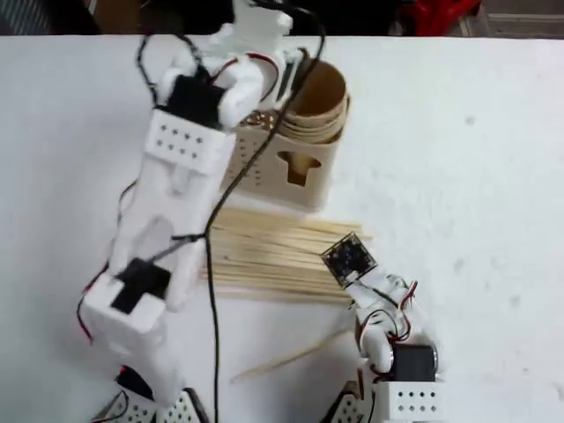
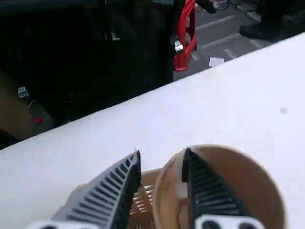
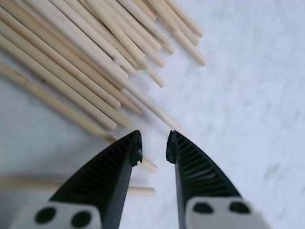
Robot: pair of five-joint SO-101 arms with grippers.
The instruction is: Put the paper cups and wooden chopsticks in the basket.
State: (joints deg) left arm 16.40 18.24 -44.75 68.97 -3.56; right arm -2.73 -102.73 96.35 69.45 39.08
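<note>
A cream basket (image 1: 300,172) stands at the back middle of the table with brown paper cups (image 1: 322,97) stacked inside it. My left gripper (image 2: 162,152) is over the basket, open and astride the rim of the top cup (image 2: 248,186), one finger inside it and one outside. Several wooden chopsticks (image 1: 282,251) lie in a flat pile in front of the basket. My right gripper (image 3: 153,143) hovers low at the near end of the chopsticks (image 3: 86,62), slightly open, with nothing held between its fingers.
One stray chopstick (image 1: 282,357) lies slanted near the front edge, left of the right arm (image 1: 388,326). The left arm (image 1: 176,185) stretches from the front left to the basket, a black cable hanging over the pile. White table spreads to the right.
</note>
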